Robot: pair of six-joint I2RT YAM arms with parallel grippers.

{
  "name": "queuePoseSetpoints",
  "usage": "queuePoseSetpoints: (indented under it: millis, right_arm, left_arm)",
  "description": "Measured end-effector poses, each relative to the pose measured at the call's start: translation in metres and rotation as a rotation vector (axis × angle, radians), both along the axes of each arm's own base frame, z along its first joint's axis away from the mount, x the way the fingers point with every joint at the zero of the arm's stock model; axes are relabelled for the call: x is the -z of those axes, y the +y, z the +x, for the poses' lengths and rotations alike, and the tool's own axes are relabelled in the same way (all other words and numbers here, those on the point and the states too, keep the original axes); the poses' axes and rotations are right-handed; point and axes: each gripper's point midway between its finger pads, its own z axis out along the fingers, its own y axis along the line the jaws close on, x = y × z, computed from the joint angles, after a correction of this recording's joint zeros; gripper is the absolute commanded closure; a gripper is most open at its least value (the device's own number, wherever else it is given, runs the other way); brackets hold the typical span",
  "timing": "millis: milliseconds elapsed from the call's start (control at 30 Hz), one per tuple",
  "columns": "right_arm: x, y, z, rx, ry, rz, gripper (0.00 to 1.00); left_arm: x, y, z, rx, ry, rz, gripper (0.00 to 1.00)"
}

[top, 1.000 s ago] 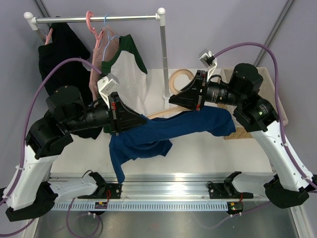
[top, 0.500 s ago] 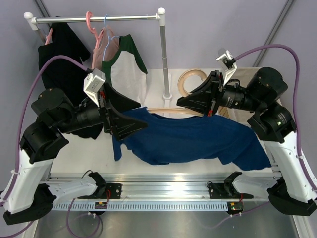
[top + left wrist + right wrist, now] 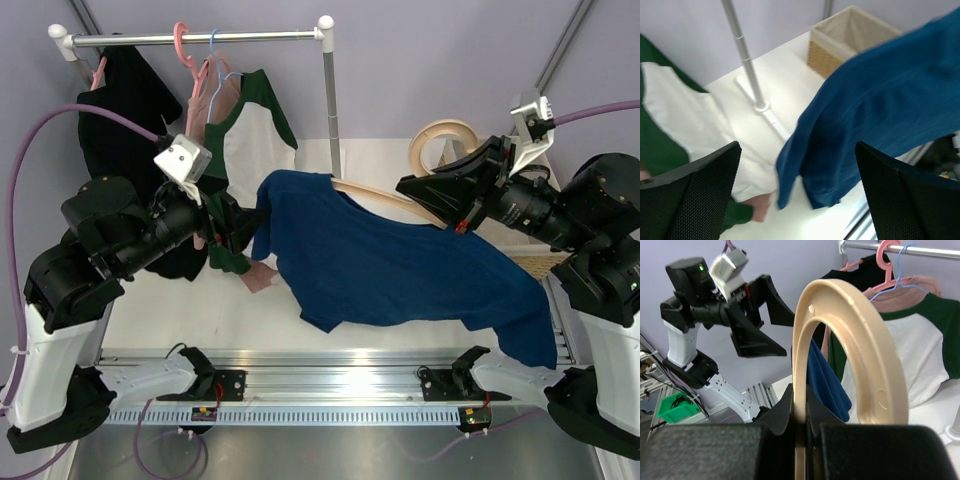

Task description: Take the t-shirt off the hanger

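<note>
T-shirt (image 3: 400,270) draped over the hanger (image 3: 372,193), aloft above the middle of the counter (image 3: 200,310). Cloth bunched over the hanger's left end and spreading down toward the near right corner, lowest hem close to that corner. Hanger's left end buried in the cloth, one bare wooden shoulder and the round hook showing at the right.

Right gripper (image 3: 800,410) closed on the hanger just below the hook, fingers pinching the wood from both sides in the wrist view. Right arm raised over the counter's right edge, forearm stretched out and pointing left.

Left gripper (image 3: 797,150) wide open, holding nothing, just left of the t-shirt's upper fold and apart from it. Left arm bent at the elbow, forearm reaching rightward from the left edge.

Behind that gripper, white shirt with green sleeves (image 3: 255,150) hanging from the rail (image 3: 250,37) along the far edge. Wicker basket (image 3: 826,61) by the far right corner.
</note>
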Motion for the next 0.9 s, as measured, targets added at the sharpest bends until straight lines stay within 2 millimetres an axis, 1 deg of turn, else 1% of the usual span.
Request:
queuePoseSetpoints:
  millis: [100, 167, 267, 333, 400, 467, 500, 533, 567, 633, 667, 767, 833, 900]
  right_arm:
    - [-0.011, -0.003, -0.004, 0.006, -0.015, 0.013, 1.0]
    - [-0.017, -0.005, -0.006, 0.004, -0.009, 0.011, 1.0]
    - [-0.03, -0.005, -0.009, -0.006, -0.019, 0.019, 1.0]
    - [-0.034, -0.003, -0.012, -0.026, -0.019, 0.022, 1.0]
    - [-0.034, -0.002, -0.015, -0.046, -0.008, 0.02, 1.0]
    - [-0.033, 0.0, -0.018, -0.069, 0.001, 0.02, 1.0]
    - [-0.033, 0.001, -0.019, -0.082, 0.008, 0.02, 1.0]
    - [-0.032, 0.003, -0.02, -0.093, 0.015, 0.02, 1.0]
    - [-0.032, 0.003, -0.022, -0.103, 0.019, 0.02, 1.0]
    - [-0.031, 0.007, -0.024, -0.134, 0.037, 0.021, 1.0]
    - [-0.032, 0.009, -0.024, -0.142, 0.042, 0.024, 1.0]
    - [-0.032, 0.012, -0.022, -0.149, 0.049, 0.036, 1.0]
    - [-0.031, 0.012, -0.017, -0.135, 0.055, 0.04, 1.0]
    - [-0.029, 0.01, -0.009, -0.09, 0.065, 0.047, 1.0]
  left_arm:
    - [0.018, 0.009, 0.005, -0.038, -0.006, 0.067, 0.01]
    - [0.032, 0.011, 0.004, -0.042, 0.009, 0.093, 0.01]
    - [0.05, 0.01, 0.002, -0.029, 0.035, 0.111, 0.01]
    - [0.063, 0.007, 0.0, -0.006, 0.052, 0.115, 0.01]
    - [0.07, 0.002, -0.005, 0.027, 0.064, 0.108, 0.01]
    - [0.065, -0.002, -0.011, 0.063, 0.06, 0.077, 0.03]
    - [0.061, -0.006, -0.014, 0.086, 0.054, 0.054, 0.09]
    - [0.055, -0.009, -0.017, 0.107, 0.047, 0.028, 0.2]
    - [0.049, -0.014, -0.02, 0.132, 0.042, 0.002, 0.36]
    - [0.038, -0.02, -0.026, 0.171, 0.031, -0.048, 0.97]
    - [0.034, -0.022, -0.027, 0.186, 0.022, -0.065, 1.0]
    - [0.026, -0.028, -0.027, 0.197, 0.028, -0.108, 1.0]
    - [0.027, -0.031, -0.025, 0.192, 0.041, -0.123, 1.0]
    - [0.033, -0.03, -0.021, 0.168, 0.056, -0.129, 1.0]
